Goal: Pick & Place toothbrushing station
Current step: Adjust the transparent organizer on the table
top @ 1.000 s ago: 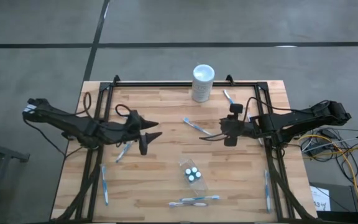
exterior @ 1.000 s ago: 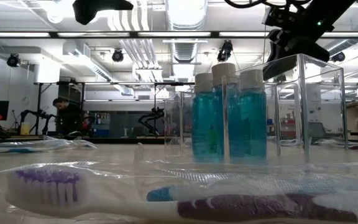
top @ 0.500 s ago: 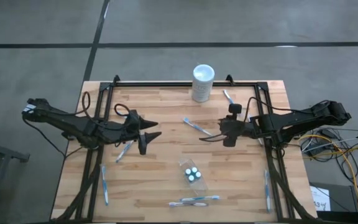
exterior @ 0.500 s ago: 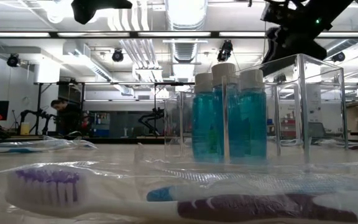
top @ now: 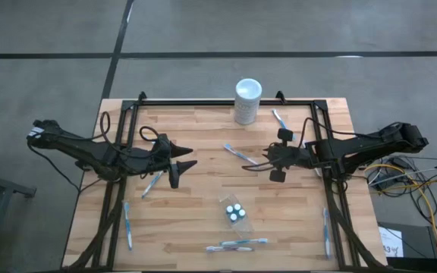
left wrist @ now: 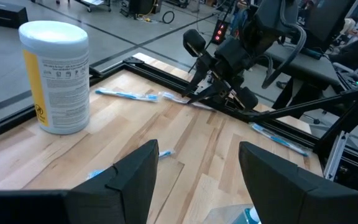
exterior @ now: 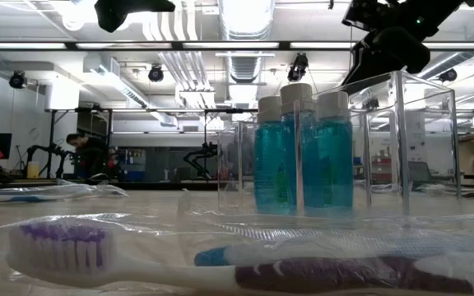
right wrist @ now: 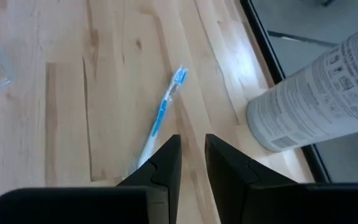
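At the near edge of the pale wooden slatted table (top: pixel 203 189), a wrapped purple-and-white toothbrush (exterior: pixel 220 263) is lying across the low view, and thin blue-and-white toothbrushes (top: pixel 237 243) are lying scattered along the near, left and right sides. Just beyond, at the table's middle, a small clear plastic cup (top: pixel 236 214) is holding short teal tubes with white caps (exterior: pixel 303 152). Farther on, the left gripper (top: pixel 179 168) is being held above the boards at left with its jaws spread wide and nothing between them. The right gripper (top: pixel 276 157) is being held at right, its jaws drawn narrow over a slim blue-and-white toothbrush (right wrist: pixel 160 118); the brush is not being pinched. A tall white labelled cylinder (top: pixel 247 101) is standing at the far edge. The brush is being judged light, stiff and slippery in its wrapper, best taken at mid-handle; the cup is being judged thin-walled and easily tipped, best taken by its sides.
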{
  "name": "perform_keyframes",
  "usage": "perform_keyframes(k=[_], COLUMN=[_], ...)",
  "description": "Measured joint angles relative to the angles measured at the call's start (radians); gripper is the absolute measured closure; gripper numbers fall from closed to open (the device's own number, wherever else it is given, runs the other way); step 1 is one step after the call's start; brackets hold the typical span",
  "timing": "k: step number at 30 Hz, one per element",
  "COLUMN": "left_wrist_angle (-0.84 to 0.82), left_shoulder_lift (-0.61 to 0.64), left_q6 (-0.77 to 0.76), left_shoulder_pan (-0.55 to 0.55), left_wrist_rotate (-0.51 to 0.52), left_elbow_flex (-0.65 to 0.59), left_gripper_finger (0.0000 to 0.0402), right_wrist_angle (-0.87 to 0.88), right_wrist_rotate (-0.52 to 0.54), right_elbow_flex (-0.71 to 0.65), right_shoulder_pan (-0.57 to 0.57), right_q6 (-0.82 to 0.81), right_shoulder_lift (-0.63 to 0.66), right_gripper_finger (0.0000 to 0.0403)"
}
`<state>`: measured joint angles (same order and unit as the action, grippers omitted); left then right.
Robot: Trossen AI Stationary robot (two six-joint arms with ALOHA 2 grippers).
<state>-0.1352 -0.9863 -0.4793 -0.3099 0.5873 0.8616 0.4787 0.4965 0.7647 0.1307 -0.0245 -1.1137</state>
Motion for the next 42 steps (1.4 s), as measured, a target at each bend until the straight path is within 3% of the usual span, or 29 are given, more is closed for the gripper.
perform_keyframes(k=[10,25,42], left_wrist_angle=[-0.001,-0.02,-0.02], left_shoulder_lift=[0.0,0.0,0.0], left_q6=[0.0,0.0,0.001], left_shoulder_pan=[0.0,0.0,0.0], left_wrist_rotate=[0.0,0.001,0.001], left_elbow_flex=[0.0,0.0,0.0], left_gripper_finger=[0.0172,0.0172,0.0172], right_wrist_angle=[-0.053,-0.094,-0.05], right_wrist_rotate=[-0.001,-0.007,-0.016], right_elbow_flex=[0.0,0.0,0.004], right_shoulder_pan=[0.0,0.0,-0.001], right_q6=[-0.478,-0.763,-0.63], right_shoulder_lift=[0.0,0.0,0.0], right_gripper_finger=[0.0335,0.0335,0.0335])
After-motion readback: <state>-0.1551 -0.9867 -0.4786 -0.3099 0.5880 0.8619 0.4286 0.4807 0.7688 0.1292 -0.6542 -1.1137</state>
